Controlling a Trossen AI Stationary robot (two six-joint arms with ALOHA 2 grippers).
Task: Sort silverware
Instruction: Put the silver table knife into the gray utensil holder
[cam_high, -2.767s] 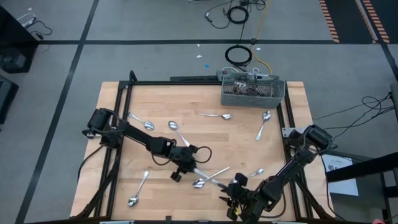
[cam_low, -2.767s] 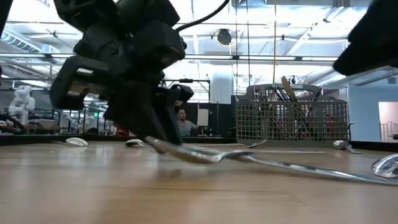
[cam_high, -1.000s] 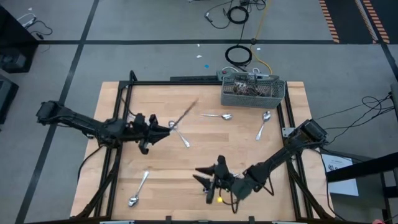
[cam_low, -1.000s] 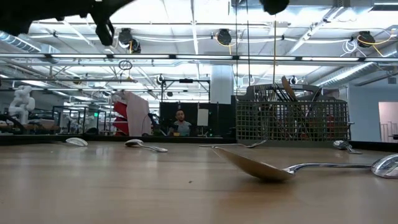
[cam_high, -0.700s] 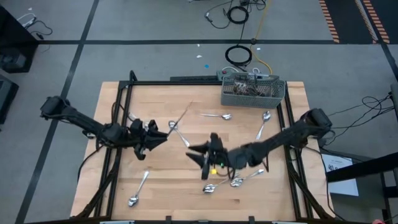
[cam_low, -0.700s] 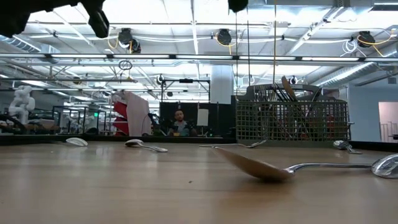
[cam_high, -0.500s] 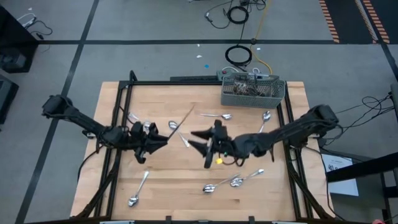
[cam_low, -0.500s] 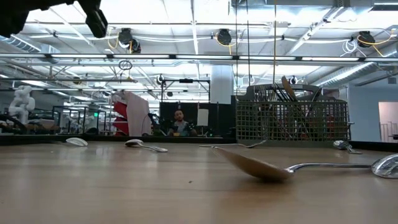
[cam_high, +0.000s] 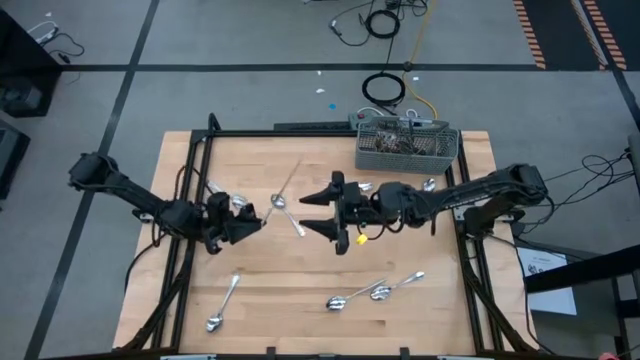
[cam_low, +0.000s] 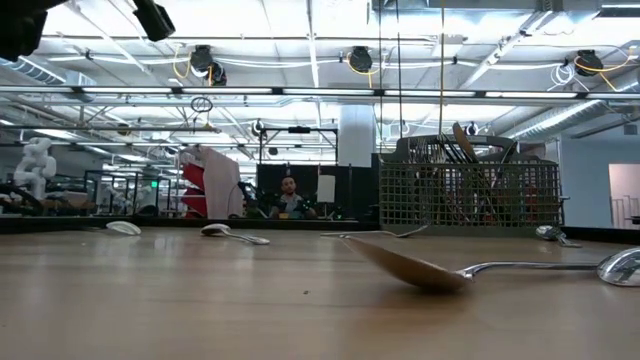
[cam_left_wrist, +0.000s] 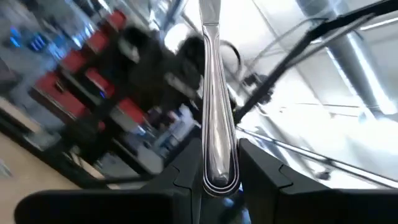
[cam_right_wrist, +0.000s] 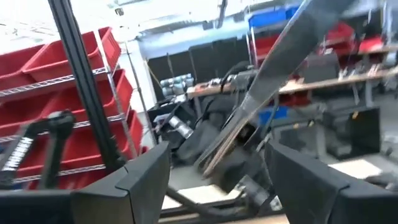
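Polished steel, slender and flat-sided: that is the knife (cam_high: 288, 183) clamped by its handle end in my left gripper (cam_high: 253, 221), held in the air above the table's left-centre, its long axis running up and away from my left fingers (cam_left_wrist: 186, 177) toward the basket (cam_high: 407, 147) at the far right corner. My right gripper (cam_high: 325, 213) faces it from the table's middle with its fingers spread wide and empty; the blade's free end lies beyond the far one, not between them, so I judge a handover is the step in hand, and my right arm is the nearer one to the basket. That move turns on my right jaws lining up across the blade's long axis. The rest of the silverware (cam_high: 375, 291) lies scattered on the wooden table (cam_high: 270, 290): rounded, mirror-bright spoons (cam_low: 430, 268), some well apart, two touching near the front.
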